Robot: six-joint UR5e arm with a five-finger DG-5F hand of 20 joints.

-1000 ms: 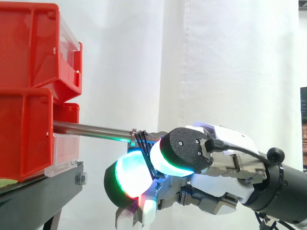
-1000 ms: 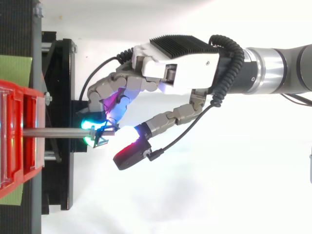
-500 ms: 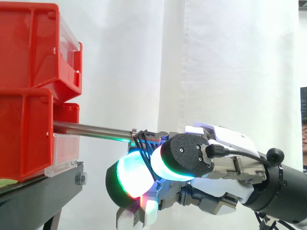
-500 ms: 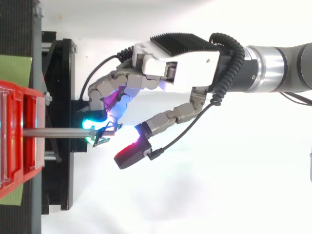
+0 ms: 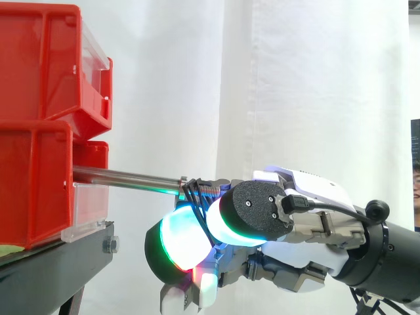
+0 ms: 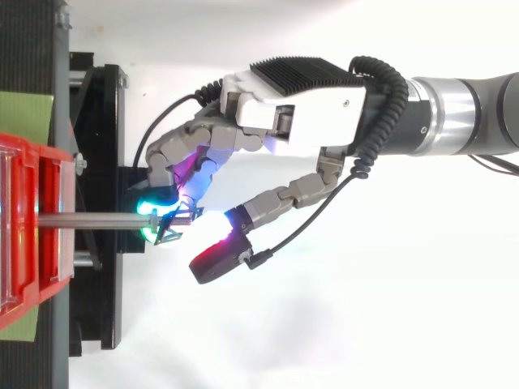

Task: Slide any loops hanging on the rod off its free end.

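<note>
A steel rod (image 5: 125, 176) sticks out level from the lower red bin (image 5: 33, 190) toward the right. Thin black loops (image 5: 191, 191) hang bunched at its free end, also seen from above (image 6: 169, 230). My hand (image 6: 300, 113) reaches in from the right with its fingers curled at the rod's tip. The loops run down between a green-glowing fingertip (image 5: 174, 243) and the thumb pad (image 5: 252, 213), pinched there. From above, another fingertip (image 6: 152, 204) sits on the far side of the rod (image 6: 89, 219).
Two red bins are stacked at the left, the upper one (image 5: 46, 59) overhanging the rod. They stand on a black stand (image 5: 59, 266). A white curtain hangs behind. A person stands at the far right edge (image 5: 416, 187).
The hand has shifted only a little near the rod's tip. The loops stay bunched at the free end.
</note>
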